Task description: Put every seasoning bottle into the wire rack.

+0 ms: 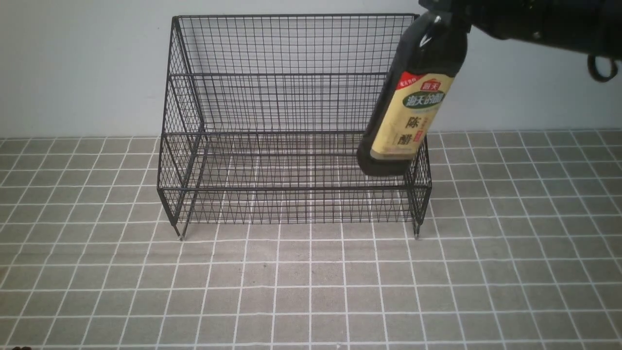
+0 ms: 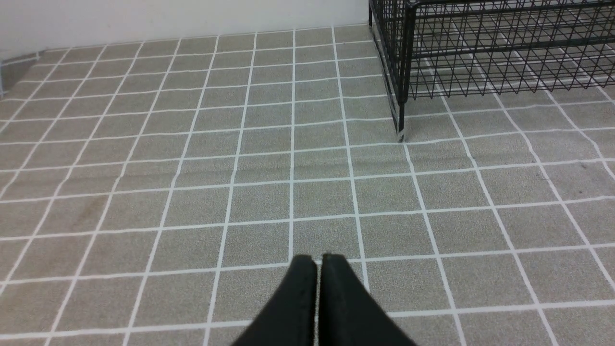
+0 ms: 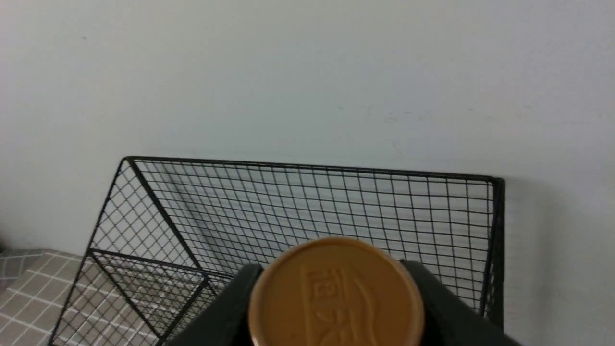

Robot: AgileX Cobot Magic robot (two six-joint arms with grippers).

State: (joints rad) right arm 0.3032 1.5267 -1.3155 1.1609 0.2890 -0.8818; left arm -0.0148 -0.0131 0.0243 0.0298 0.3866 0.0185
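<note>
The dark seasoning bottle (image 1: pixel 413 107) with its yellow label hangs tilted in the air in front of the right end of the black wire rack (image 1: pixel 272 97), its base near the lower tier's right side. My right gripper (image 1: pixel 444 12) is shut on the bottle's top at the upper edge of the front view. In the right wrist view the tan-gold cap (image 3: pixel 336 295) sits between the two fingers (image 3: pixel 226 307), with the rack (image 3: pixel 298 206) behind. My left gripper (image 2: pixel 318 262) is shut and empty above the tiled mat, out of the front view.
A grey mat with white grid lines (image 1: pixel 311 282) covers the table. A pale wall (image 1: pixel 73 63) stands right behind the rack. In the left wrist view the rack's corner leg (image 2: pixel 401 115) stands ahead of the left gripper.
</note>
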